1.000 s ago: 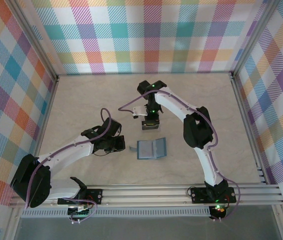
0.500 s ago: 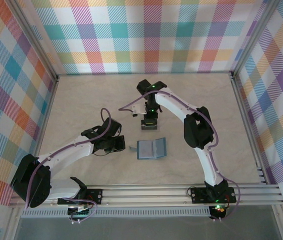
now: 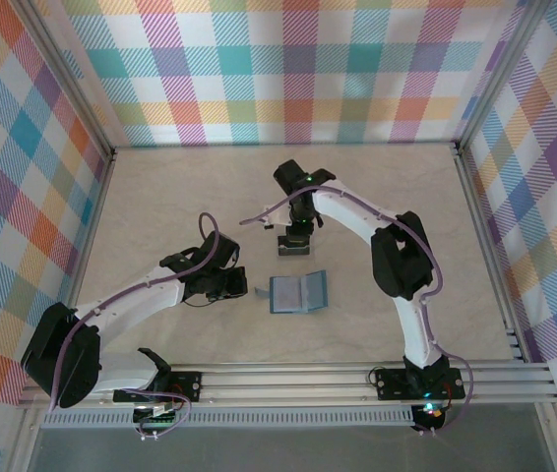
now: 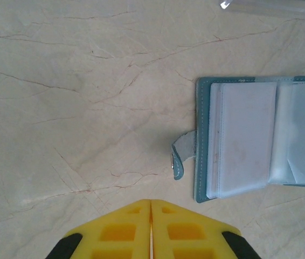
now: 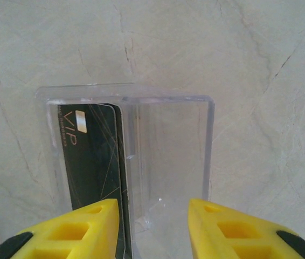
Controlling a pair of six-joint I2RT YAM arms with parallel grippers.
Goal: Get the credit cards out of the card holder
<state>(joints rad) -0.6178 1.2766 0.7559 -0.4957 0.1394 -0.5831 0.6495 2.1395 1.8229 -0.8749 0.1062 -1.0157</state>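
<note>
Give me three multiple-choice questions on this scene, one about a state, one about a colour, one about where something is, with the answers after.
1. How does the wallet lie? A open and flat; B snapped shut; C standing on edge.
2. What colour is the wallet's border? A red; B yellow; C teal.
3. Where is the black card? A in the wallet; B in the clear box; C under the wallet.
Answers: 1 A, both inner leaves face up in the left wrist view. 2 C, its edge shows teal. 3 B, the right wrist view shows it behind the box's clear wall.
</note>
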